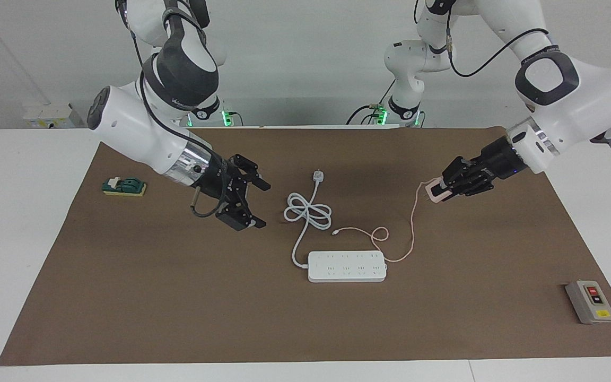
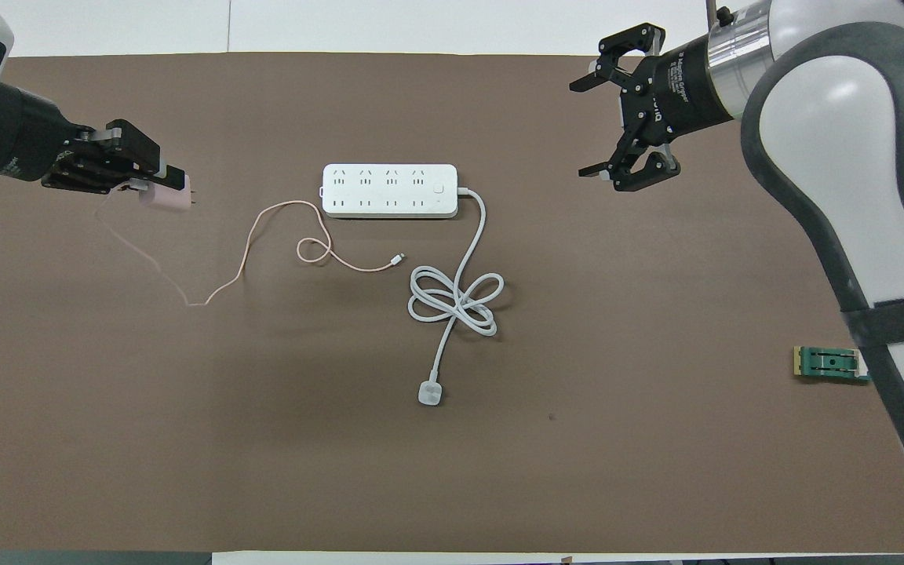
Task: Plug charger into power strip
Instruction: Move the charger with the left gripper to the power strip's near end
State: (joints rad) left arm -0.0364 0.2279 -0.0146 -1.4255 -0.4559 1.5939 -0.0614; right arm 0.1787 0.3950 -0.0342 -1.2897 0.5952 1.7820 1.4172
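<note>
The pale-pink charger (image 1: 434, 191) is held in my left gripper (image 1: 442, 190), which is shut on it above the brown mat toward the left arm's end. It also shows in the overhead view (image 2: 172, 196) with my left gripper (image 2: 155, 187); its prongs point toward the power strip. Its thin pink cable (image 1: 412, 228) hangs down and loops on the mat (image 2: 242, 263). The white power strip (image 1: 347, 266) lies flat mid-table, sockets up (image 2: 389, 191). My right gripper (image 1: 260, 205) is open and empty above the mat toward the right arm's end (image 2: 582, 128).
The strip's thick white cord (image 1: 308, 212) lies coiled nearer to the robots, ending in a white plug (image 1: 317, 175). A grey box with red and yellow buttons (image 1: 591, 301) sits toward the left arm's end. A green block (image 1: 124, 186) lies toward the right arm's end.
</note>
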